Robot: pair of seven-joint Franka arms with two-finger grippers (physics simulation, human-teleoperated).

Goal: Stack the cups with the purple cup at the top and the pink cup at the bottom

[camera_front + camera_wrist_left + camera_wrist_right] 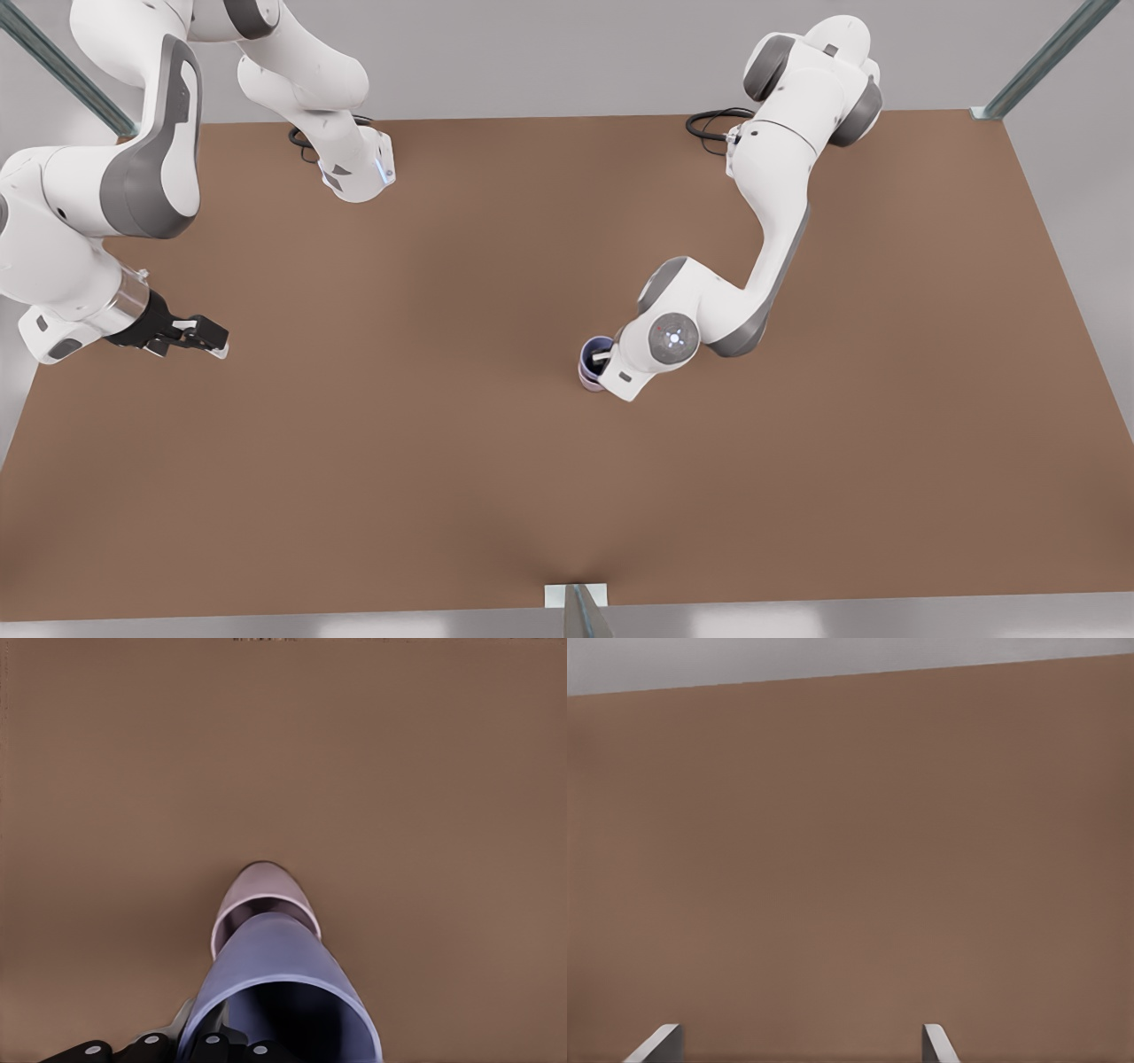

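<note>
Nesting purple cup point(275, 979) inside pink cup point(262, 890).

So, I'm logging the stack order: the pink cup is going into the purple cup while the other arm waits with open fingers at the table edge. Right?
Not quite: it's reversed. The left wrist view shows the purple cup, held by the left gripper, lowered into the pink cup below it. The right gripper does wait open at the table's edge.

The desk point(496, 461) is a flat matt brown board, even and without grain. The purple cup point(279, 979) and pink cup point(261, 890) look like smooth matt plastic. Both arms wear glossy white shells with grey inserts. Brushed metal struts point(1045, 58) stand at the desk's far corners
</note>
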